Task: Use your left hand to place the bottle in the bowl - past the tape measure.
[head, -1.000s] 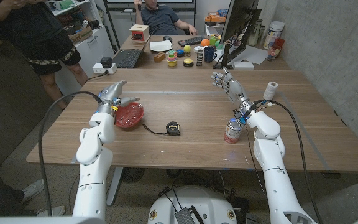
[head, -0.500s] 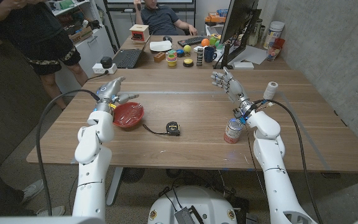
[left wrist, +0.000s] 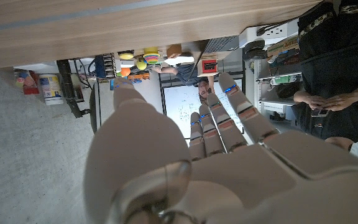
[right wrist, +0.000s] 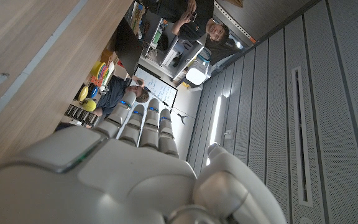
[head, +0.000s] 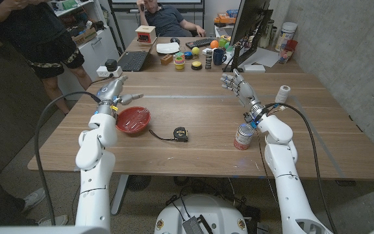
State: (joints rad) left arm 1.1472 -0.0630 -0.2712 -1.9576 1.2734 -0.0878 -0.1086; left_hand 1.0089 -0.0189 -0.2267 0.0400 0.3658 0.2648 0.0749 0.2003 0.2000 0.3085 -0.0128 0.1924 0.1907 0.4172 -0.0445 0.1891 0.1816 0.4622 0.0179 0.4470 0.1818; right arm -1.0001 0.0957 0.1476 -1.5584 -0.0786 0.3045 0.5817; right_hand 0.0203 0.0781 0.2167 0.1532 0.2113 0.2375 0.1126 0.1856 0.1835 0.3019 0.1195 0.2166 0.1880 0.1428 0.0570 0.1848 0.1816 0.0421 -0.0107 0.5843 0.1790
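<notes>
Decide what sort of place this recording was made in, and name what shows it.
Probably an office or lab workroom: a wooden table, a second desk with a laptop and monitor, and a person seated behind.

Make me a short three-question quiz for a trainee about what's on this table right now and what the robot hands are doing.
1. True or false: the red bowl already holds something.
2. Which lies between the bowl and the can? A) a laptop B) the tape measure C) a white roll
3. Fill in: the left robot hand is raised beside the bowl, fingers apart, holding ____.

Key:
1. True: the bowl is not empty.
2. B: the tape measure sits mid-table, its tape running toward the bowl.
3. Nothing. The right robot hand is also open, up behind the can.
</notes>
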